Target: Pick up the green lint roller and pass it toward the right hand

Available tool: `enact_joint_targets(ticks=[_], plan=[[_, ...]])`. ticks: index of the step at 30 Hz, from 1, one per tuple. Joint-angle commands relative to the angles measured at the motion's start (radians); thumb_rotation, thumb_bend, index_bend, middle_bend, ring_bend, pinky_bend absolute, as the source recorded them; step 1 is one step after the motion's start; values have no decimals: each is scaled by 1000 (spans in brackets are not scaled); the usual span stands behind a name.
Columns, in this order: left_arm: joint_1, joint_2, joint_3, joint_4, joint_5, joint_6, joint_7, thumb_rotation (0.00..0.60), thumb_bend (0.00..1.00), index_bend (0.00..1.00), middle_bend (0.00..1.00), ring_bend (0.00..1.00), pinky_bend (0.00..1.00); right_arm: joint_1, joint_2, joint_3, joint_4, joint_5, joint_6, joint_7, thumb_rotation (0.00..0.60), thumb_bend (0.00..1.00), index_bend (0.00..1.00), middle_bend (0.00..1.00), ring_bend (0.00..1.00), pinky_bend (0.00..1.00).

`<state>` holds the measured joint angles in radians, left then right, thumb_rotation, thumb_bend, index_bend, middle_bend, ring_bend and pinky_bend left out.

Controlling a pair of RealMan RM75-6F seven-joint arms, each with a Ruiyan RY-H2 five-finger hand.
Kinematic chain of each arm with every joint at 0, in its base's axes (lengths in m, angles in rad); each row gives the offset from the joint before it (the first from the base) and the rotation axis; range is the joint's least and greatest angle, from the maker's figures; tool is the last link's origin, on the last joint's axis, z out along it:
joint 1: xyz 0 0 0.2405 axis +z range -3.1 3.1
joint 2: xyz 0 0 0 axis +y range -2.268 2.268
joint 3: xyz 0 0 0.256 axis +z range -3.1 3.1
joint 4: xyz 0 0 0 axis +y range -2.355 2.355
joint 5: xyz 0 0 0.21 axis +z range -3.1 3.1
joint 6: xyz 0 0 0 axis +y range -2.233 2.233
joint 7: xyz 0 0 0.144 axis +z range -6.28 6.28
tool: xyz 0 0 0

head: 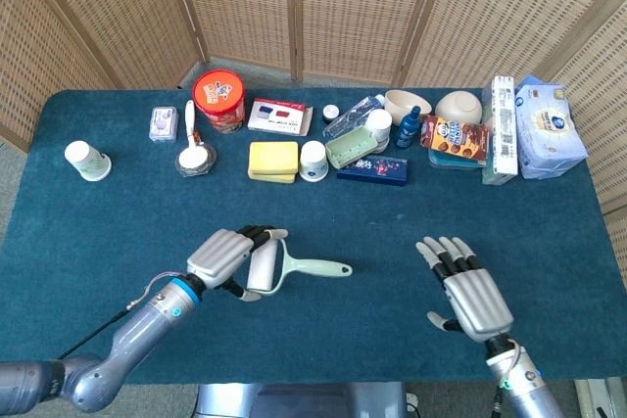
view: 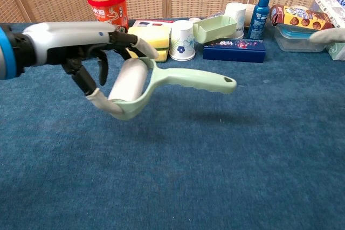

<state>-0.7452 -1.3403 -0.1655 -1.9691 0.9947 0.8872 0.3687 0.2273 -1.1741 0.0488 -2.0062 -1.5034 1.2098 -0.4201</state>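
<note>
The green lint roller (head: 294,267) (view: 161,82) has a white roll and a pale green handle that points right. My left hand (head: 227,259) (view: 86,47) grips it around the roll end and holds it above the blue table, near the front centre. My right hand (head: 468,291) is open with its fingers spread, about a hand's width to the right of the handle tip. In the chest view only a pale edge of the right hand (view: 329,35) shows at the far right.
Along the back of the table stand a red tub (head: 218,99), yellow sponges (head: 272,160), a floral paper cup (head: 313,160), a green tray (head: 352,149), a dark blue box (head: 373,169), bowls, snack boxes and tissue packs (head: 551,129). A paper cup (head: 86,160) sits far left.
</note>
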Motion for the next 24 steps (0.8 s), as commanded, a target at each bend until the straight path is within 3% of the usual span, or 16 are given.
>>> enact_joint_targets(ticks=[1, 7, 24], plan=[[-27, -47, -9, -10, -28, 27, 24, 600, 0, 344, 396, 372, 457, 38, -43, 14, -59, 63, -44, -78, 600, 0, 0, 0, 0, 0], [-45, -113, -14, 4, -41, 67, 21, 600, 0, 344, 396, 371, 457, 71, -80, 10, -118, 132, -75, -151, 600, 0, 0, 0, 0, 0], [-80, -193, -18, -3, -91, 132, 48, 600, 0, 344, 394, 370, 457, 176, -181, 46, -100, 287, -93, -281, 600, 0, 0, 0, 0, 0]])
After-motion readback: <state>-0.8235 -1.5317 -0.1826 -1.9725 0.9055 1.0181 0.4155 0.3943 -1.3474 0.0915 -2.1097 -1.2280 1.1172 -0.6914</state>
